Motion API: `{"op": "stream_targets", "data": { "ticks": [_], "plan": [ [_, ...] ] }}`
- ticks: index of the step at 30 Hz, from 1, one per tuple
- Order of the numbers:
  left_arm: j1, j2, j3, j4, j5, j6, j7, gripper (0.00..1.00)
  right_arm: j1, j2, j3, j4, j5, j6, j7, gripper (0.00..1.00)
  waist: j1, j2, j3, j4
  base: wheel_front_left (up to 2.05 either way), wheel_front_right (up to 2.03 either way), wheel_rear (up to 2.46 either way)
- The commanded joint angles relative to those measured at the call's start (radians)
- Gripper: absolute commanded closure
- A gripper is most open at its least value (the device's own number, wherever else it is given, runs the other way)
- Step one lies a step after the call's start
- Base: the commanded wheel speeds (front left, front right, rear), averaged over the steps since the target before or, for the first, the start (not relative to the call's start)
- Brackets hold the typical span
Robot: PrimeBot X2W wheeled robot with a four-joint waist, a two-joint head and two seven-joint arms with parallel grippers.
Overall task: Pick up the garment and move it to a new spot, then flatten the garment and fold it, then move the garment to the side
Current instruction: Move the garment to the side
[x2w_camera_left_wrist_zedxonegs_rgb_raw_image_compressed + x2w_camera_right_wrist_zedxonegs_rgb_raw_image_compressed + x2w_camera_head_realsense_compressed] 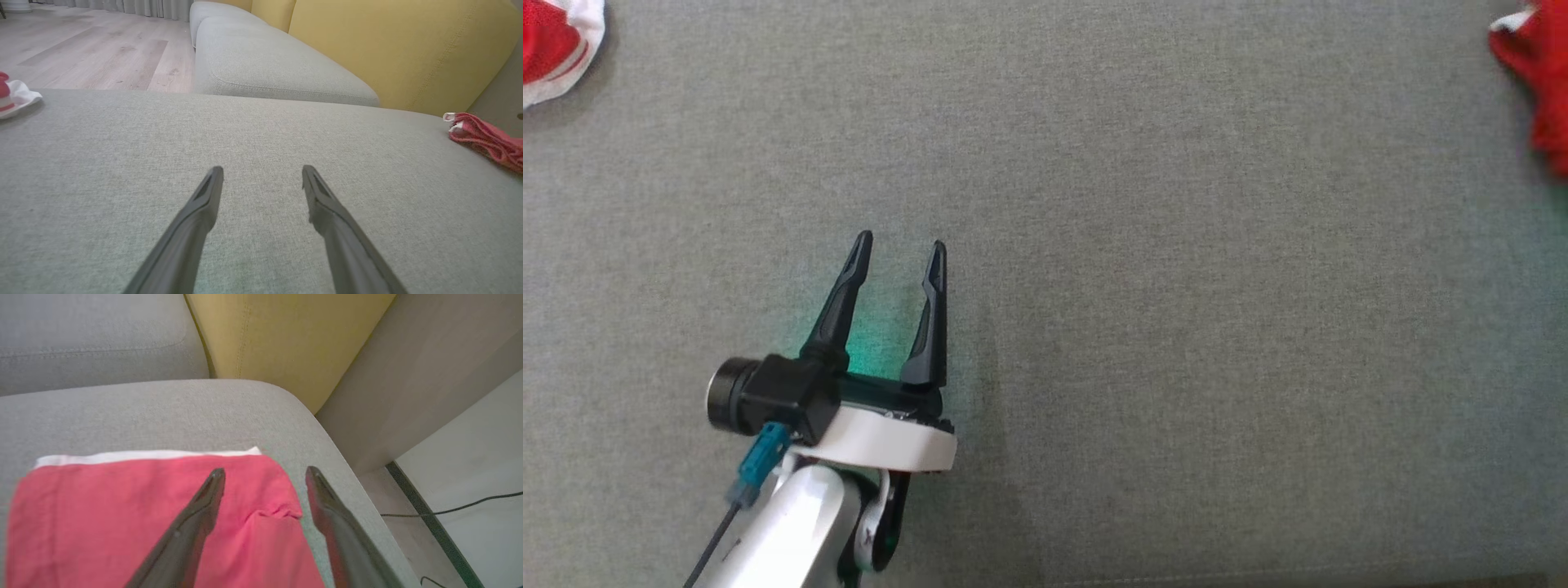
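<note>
The grey cushion (1176,327) is taken as the landmark. The garment (102,514), a red cloth, is seen lying flat at the cushion's right end, close to its rounded corner. A white band (143,456) is shown along the garment's far edge, and a small raised crease is seen near the garment's right border. The right gripper (266,469) is held over this garment with its two dark fingers spread apart and nothing caught between them. One fingertip is placed above the red cloth and the other above the strip of cushion just beside the cloth's right border. Whether the fingers touch the cloth cannot be told. The left gripper (903,239) is found over the bare middle-left part of the cushion, well apart from the garment. Its jaws are likewise released, and only grey fabric is seen between them. A second cloth (547,41), red and white, is left bunched at the cushion's far left corner. A yellow backrest (286,343) is seen rising behind the cushion's right end. A wooden floor (94,53) is seen beyond the cushion's left end, and a dark cable (449,508) lies on the floor past the cushion's right side.
</note>
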Motion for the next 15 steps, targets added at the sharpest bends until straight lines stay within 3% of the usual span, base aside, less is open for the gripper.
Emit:
{"op": "stream_targets", "data": {
  "ticks": [1, 7, 15],
  "plan": [
    [-0.02, 0.011, 0.025, -0.026, 0.001, 0.004, -0.011, 0.0, -0.033, 0.004, 0.013, -0.044, -0.011, -0.001, -0.021, 0.0, -0.0001, 0.0, -0.007, -0.002, 0.0, 0.0, 0.0],
    [-0.015, 0.011, 0.034, -0.008, -0.013, 0.007, -0.022, 0.0, -0.028, 0.067, 0.097, -0.08, -0.001, -0.001, -0.086, 0.0, -0.0001, 0.0, -0.056, -0.01, 0.0, 0.0, 0.0],
    [0.013, 0.038, 0.111, 0.027, -0.056, 0.032, -0.051, 0.0, 0.042, 0.12, 0.3, -0.129, 0.121, -0.001, -0.192, 0.0, -0.0001, 0.0, -0.175, -0.002, 0.0, 0.0, 0.0]
  ]
}}
